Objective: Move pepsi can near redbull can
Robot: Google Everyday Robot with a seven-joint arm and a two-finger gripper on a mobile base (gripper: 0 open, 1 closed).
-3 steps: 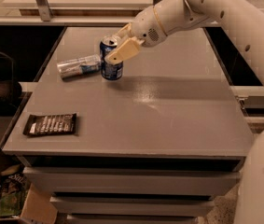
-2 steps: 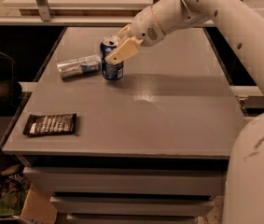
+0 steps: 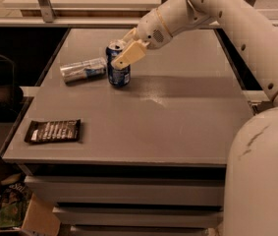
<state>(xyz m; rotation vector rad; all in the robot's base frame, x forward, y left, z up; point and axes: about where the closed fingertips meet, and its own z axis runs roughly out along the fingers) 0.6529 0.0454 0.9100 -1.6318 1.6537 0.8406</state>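
On the grey table [image 3: 178, 132], the pepsi can [image 3: 119, 75] stood upright in the far-left part of the top, long axis vertical and silver lid facing up, set back from the table's far edge and well in from its left edge. The redbull can [image 3: 83, 70] lay on its side just to its left, long axis running roughly along the table's far edge with the right end slightly farther back, that end close to or touching the blue can. The gripper [image 3: 122, 50] sat over the table's far-left part at the pepsi can's upper half, reaching in from the right on a white arm [image 3: 217, 9]; whether it gripped the can or had let go could not be told. A dark snack packet [image 3: 53, 131] lay flat near the table's front-left corner, well apart from both cans. The middle, right side and front strip of the table top showed bare grey surface up to its edges.
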